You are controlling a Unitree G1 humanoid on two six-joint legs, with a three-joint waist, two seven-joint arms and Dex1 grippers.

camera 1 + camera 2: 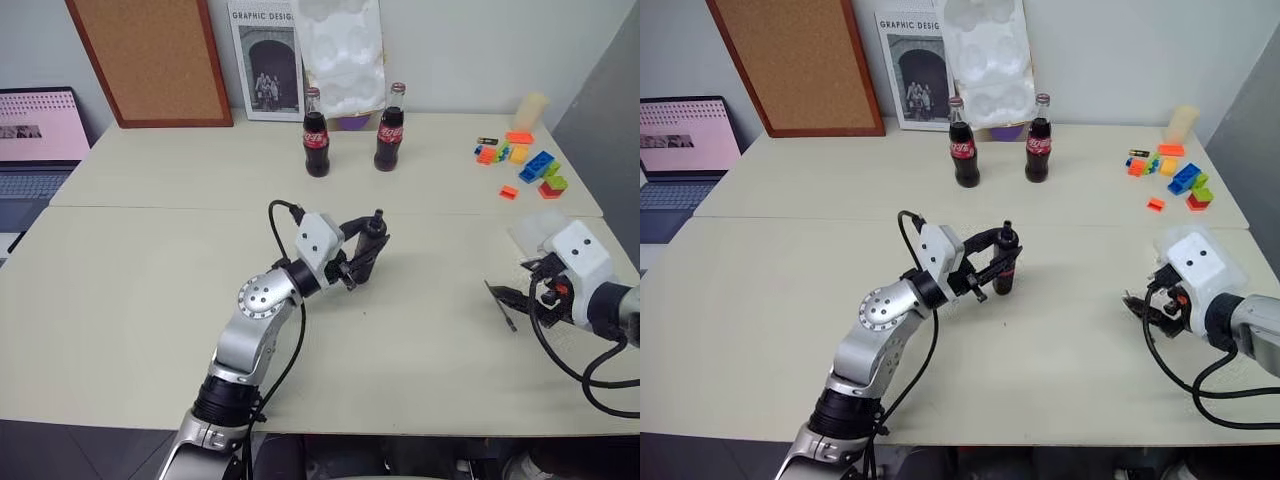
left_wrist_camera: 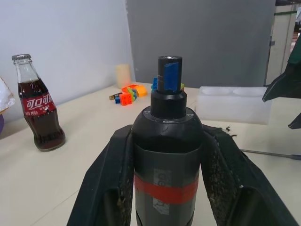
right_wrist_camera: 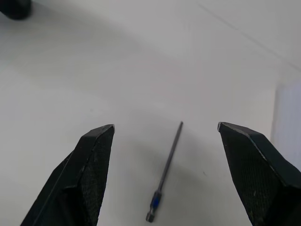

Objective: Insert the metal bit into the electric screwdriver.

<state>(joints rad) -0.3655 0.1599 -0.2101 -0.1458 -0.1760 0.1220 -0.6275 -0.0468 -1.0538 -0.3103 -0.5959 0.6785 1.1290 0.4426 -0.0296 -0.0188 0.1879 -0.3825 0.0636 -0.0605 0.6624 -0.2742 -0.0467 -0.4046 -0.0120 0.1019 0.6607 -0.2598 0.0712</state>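
Presently we judge the spread right gripper [image 3: 164,129] may skid the thin grey metal bit [image 3: 165,172]; left gripper [image 2: 167,141] clamps the black red-banded electric screwdriver [image 2: 167,155].

"GRAPHIC DESIGN" heads the poster [image 1: 263,60]; cola bottle [image 2: 39,110] label bears Chinese characters, seemingly Coca-Cola.

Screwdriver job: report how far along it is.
Done: the left hand is shut on the electric screwdriver, held off the table. In hand: the right hand hangs open above the metal bit, which lies untouched on the table. Left: grasping and inserting the bit.
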